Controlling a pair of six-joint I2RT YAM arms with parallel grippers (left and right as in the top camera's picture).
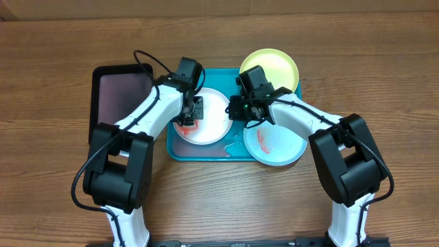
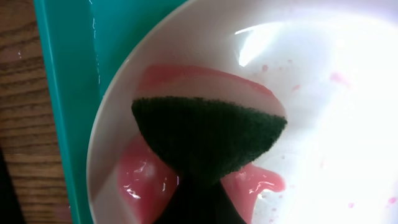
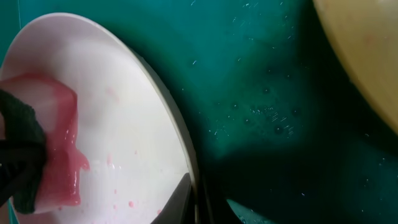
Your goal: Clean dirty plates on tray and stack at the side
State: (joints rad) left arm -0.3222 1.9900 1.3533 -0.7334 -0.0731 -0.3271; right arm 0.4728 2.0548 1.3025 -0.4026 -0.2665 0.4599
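The white plate (image 1: 214,113) lies on the left half of the turquoise tray (image 1: 223,79), with a red smear at its front left. My left gripper (image 1: 197,110) is shut on a dark green sponge (image 2: 208,137) and presses it onto the smear on the white plate (image 2: 323,112). My right gripper (image 1: 241,110) is shut on the white plate's right rim (image 3: 186,155), one finger on each side. The yellow-green plate (image 1: 269,66) sits at the tray's far right corner. The pale mint plate (image 1: 281,145), smeared red, overlaps the tray's front right edge.
A smaller black tray (image 1: 122,92) lies on the wooden table just left of the turquoise tray. In the right wrist view the wet tray floor (image 3: 267,93) and the yellow-green plate's edge (image 3: 367,56) show. Bare wood surrounds the trays.
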